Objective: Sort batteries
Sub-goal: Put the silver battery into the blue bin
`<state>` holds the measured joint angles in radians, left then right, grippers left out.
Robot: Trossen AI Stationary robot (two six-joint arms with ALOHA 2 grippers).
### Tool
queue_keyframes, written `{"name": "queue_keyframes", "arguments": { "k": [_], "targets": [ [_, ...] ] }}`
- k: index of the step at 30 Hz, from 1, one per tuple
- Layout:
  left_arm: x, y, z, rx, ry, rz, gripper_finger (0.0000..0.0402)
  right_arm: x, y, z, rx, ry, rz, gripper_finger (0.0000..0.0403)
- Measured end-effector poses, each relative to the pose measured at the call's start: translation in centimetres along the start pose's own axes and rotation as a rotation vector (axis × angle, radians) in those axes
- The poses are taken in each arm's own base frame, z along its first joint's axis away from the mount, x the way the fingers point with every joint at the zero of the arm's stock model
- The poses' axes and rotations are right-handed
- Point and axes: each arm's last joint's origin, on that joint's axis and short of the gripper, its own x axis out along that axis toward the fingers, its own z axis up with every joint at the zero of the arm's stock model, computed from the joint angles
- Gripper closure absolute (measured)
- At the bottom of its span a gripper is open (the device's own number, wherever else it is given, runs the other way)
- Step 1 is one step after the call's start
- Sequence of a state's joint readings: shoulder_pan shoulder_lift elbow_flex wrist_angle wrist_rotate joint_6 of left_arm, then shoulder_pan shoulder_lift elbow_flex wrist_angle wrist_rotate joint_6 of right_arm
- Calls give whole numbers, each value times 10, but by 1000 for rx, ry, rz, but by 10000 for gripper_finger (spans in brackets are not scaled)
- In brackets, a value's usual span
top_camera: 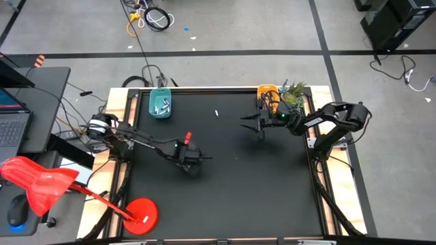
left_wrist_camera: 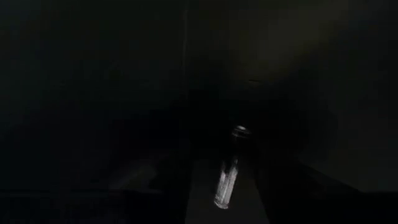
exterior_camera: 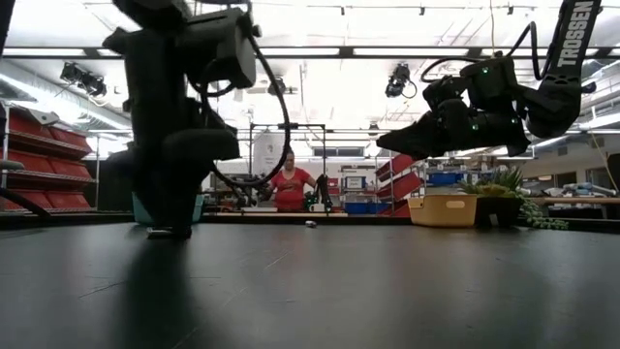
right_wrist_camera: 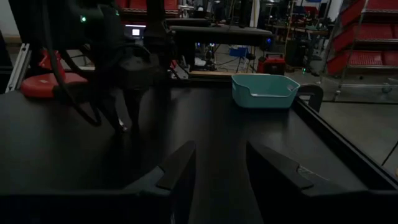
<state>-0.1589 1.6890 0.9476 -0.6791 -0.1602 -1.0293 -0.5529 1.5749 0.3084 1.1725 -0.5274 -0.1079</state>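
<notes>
In the low view our left jaws (exterior_camera: 170, 231) stand at the left of the frame, tips down at the black counter (exterior_camera: 387, 291). From above they sit left of centre (top_camera: 193, 163). Our left wrist view is nearly black; a pale battery (left_wrist_camera: 227, 180) shows low in the frame, right of centre, between the dark fingers, its long axis running almost up the frame with a slight lean. We cannot tell whether the jaws are closed on it.

Our right jaws (top_camera: 253, 122) hang above the counter at centre right of the high view, spread open and holding nothing (right_wrist_camera: 219, 163).

Farther back, a loose battery (top_camera: 216, 113) lies near the top centre, long axis roughly up the frame. At the top left edge, the teal tray (top_camera: 161, 103) holds several pale batteries (top_camera: 162, 105). A yellow tray (top_camera: 266, 90) sits at the top right.
</notes>
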Motion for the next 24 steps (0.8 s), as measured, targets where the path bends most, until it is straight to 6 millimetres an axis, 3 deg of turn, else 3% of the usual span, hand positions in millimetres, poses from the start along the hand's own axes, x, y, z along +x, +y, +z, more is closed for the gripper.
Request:
{"name": "queue_keyframes", "arguments": {
  "k": [5,12,24],
  "targets": [
    [15,9,-9,-60,-9,-38,251,0,0,0,0,0,0,251],
    [21,15,-14,-104,4,-51,380,0,0,0,-1,1,0,251],
    [15,10,-9,-115,-117,-52,381,0,0,-1,1,11,1,251]
  ]
}}
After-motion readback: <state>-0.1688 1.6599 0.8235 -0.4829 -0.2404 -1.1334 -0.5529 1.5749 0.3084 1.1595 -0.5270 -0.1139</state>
